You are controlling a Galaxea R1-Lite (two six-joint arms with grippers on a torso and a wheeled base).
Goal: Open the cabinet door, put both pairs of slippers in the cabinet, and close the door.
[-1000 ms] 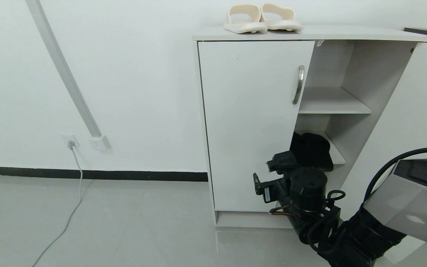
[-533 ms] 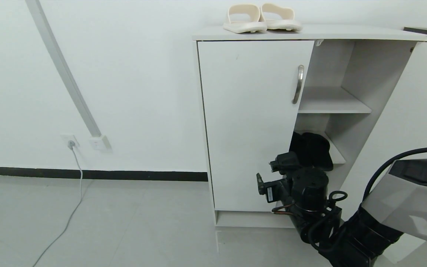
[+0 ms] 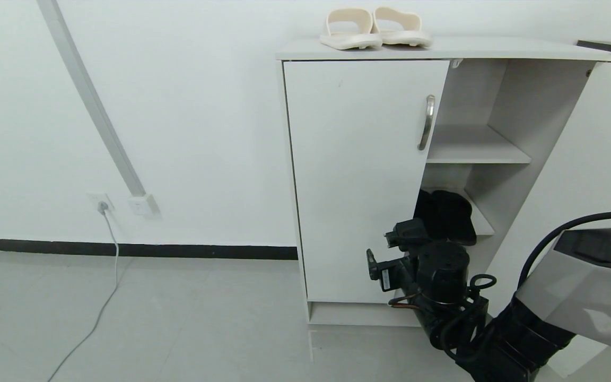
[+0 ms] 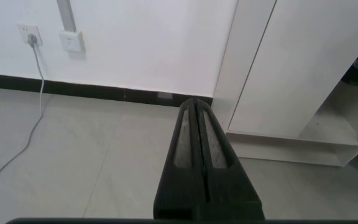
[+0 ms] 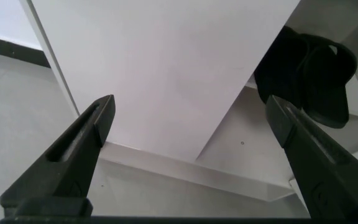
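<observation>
Head view: beige slippers [image 3: 359, 38] atop cabinet [image 3: 496, 49]

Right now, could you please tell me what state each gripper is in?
Left gripper: shut, holding nothing.
Right gripper: open, empty, near the black slippers.

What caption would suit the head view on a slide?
Black slippers shelved in the open cabinet, beige slippers on top, right gripper open nearby.
</observation>
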